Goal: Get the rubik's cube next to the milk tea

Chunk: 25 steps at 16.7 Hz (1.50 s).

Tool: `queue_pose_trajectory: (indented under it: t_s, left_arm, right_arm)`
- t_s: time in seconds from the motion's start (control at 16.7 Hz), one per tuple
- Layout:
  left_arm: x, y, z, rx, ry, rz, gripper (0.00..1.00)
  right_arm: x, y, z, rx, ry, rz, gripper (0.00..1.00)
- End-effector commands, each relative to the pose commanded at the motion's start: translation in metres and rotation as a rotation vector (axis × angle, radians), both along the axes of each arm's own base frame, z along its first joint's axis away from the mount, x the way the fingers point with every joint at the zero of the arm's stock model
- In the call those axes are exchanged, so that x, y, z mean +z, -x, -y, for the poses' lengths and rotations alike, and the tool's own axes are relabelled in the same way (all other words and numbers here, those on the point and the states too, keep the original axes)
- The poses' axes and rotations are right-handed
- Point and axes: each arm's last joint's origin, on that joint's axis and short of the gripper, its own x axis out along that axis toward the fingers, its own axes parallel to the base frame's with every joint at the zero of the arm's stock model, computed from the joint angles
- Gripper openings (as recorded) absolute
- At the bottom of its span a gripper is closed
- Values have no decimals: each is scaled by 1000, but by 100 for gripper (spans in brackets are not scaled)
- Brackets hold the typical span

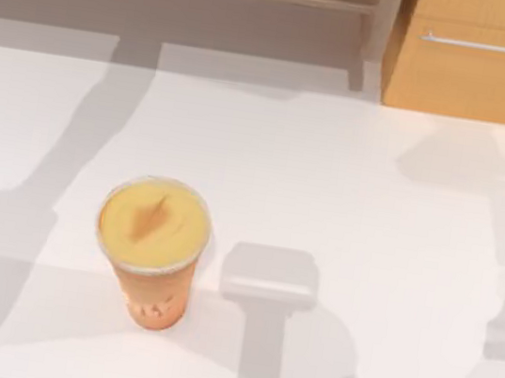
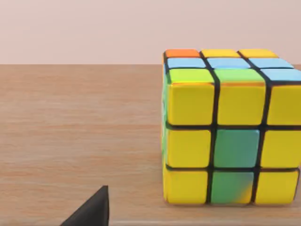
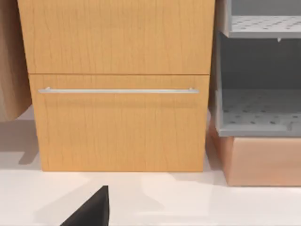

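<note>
A: Top view first. How many things do you count on the white table [image 1: 368, 244]?

B: One cup only, the milk tea [image 1: 152, 248]. It stands upright in the near left part of the table, with its flat yellow-orange top toward the camera and some small marks low on its side. Behind the table, at the far right, there is one wooden cabinet [image 1: 485, 62] with one metal handle [image 1: 497, 47]. It is cut off by the upper and right edges.

A: And the rubik's cube?

B: One, in the left wrist view. The rubik's cube [image 2: 230, 132] sits on a brown wooden surface [image 2: 80, 127], not on the white table. Its front face is mostly yellow with two green squares, and the top shows light blue, orange and yellow. Its right side is cut by the edge of the frame.

A: So where does it stand relative to the cup?

B: I cannot tell. No view shows the two together.

A: What does the right wrist view add?

B: It looks at the same kind of wooden cabinet [image 3: 117, 84], with one long handle [image 3: 117, 90], standing on the white table. Beside it there are grey perforated shelves [image 3: 258, 117], partly cut off.

A: The grippers?

B: In each wrist view one dark pointed piece [image 2: 91, 212] shows at the frame's edge. For both grippers I cannot tell if the fingers are wide or narrow.
</note>
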Motion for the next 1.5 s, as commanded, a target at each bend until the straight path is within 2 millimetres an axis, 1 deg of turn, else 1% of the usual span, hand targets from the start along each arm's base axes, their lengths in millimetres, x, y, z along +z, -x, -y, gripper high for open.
queue_pose_trajectory:
  t_s: [0.3,0.48,0.6,0.66,0.72,0.96,1.5]
  left_arm:
    - [9,-9,-2,-1,1,1,100]
    - [9,-32,0,-2,2,6,100]
    - [4,-50,2,-2,2,9,100]
    - [1,-56,2,-2,1,6,100]
    - [-1,-59,3,-2,1,3,100]
    - [-1,-59,3,-2,0,2,100]
    - [-1,-59,3,-2,0,2,32]
  right_arm:
    - [0,0,0,0,0,0,100]
    - [0,0,0,0,0,0,100]
    - [0,0,0,0,0,0,100]
    - [0,0,0,0,0,0,100]
    - [0,0,0,0,0,0,100]
    - [0,0,0,0,0,0,100]
    - [0,0,0,0,0,0,100]
